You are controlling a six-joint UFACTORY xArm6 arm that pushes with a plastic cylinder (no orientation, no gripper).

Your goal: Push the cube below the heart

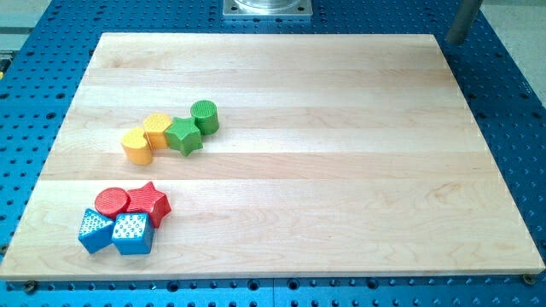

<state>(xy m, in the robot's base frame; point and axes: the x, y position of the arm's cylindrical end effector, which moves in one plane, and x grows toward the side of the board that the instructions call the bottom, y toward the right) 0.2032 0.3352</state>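
A blue cube sits near the board's bottom left corner, touching a second blue block on its left. A yellow heart lies higher up at the left end of a row of blocks. The cube is below the heart, with a red cylinder and a red star between them. The star touches the cube's top edge. The rod shows as a grey bar at the view's top right. My tip is just off the board's top right corner, far from all the blocks.
The heart's row runs up to the right: a yellow hexagon-like block, a green star and a green cylinder. The wooden board lies on a blue perforated table. A metal mount is at the top centre.
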